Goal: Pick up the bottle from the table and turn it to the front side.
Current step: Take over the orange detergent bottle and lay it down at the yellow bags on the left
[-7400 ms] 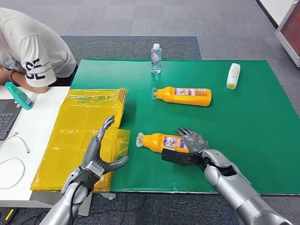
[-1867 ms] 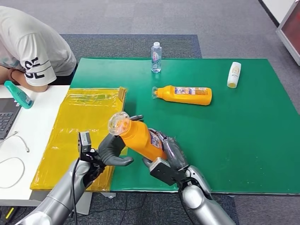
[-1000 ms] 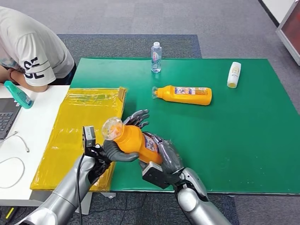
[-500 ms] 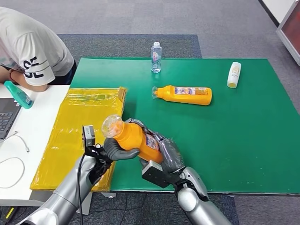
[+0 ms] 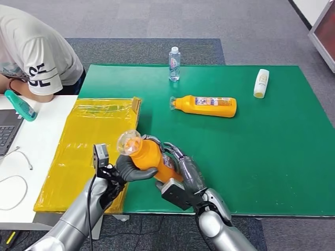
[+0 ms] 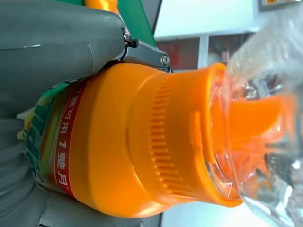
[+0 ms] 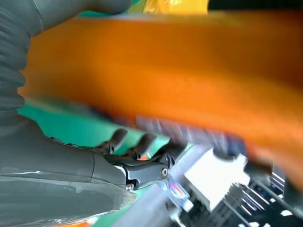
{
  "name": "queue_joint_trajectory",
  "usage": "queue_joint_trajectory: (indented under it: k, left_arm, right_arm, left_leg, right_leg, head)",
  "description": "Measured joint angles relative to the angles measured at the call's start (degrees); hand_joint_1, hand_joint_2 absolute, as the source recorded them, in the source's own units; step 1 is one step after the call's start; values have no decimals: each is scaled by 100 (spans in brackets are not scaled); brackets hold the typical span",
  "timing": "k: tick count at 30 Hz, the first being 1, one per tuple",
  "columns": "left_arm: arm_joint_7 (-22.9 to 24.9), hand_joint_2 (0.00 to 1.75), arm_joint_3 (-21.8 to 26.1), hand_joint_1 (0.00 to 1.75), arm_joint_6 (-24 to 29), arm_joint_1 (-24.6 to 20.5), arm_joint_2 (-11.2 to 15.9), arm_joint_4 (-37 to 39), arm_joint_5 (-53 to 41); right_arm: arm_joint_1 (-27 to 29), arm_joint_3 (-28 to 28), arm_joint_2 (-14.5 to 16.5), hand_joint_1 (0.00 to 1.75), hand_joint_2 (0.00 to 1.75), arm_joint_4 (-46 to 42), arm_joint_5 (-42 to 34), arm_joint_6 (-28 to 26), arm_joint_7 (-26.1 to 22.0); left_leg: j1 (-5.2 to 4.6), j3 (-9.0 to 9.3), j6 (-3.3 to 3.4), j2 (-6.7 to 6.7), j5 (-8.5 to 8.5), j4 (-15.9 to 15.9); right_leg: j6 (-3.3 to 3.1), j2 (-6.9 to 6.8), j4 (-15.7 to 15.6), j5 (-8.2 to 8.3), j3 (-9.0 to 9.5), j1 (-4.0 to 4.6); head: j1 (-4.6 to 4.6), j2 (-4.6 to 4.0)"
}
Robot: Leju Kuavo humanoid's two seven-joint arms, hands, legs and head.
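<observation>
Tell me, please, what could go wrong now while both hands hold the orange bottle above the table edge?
1. The bottle is in the air, tilted, between the left hand and the right hand. If one lets go too early, it may slip and fall near the mat edge.
2. The left hand grips near the clear cap; pressure there might pop it off.
3. The right wrist view is blurred, so that grip is hard to judge.

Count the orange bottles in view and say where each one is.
2. One orange bottle is held off the table by the left hand and right hand; the other orange bottle lies on the green mat.
</observation>
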Motion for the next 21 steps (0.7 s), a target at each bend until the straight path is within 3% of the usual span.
queue_joint_trajectory:
  k: [12,18,21]
  left_arm:
    - [-193,175,-73,175,758,584,165,-985,-972]
    - [-202,175,-360,175,1680,750,322,-1419,-1966]
    - [-206,175,-476,175,1848,817,385,-1548,-2108]
  right_arm:
    - [160,-513,-2,0,175,1,-938,495,-210]
    - [215,-978,-6,0,175,3,-1190,594,-233]
    - [215,-1140,-10,0,175,4,-1214,599,-237]
  left_leg:
    - [0,-1,1,0,-1,0]
    - [0,-1,0,0,0,0]
    - [0,-1,0,0,0,0]
  right_leg:
    - [0,0,-1,0,-2,0]
    - [1,1,-1,0,-2,-1]
    - [1,0,-1,0,-3,-1]
  head:
    - [0,0]
    - [0,0]
    - [0,0]
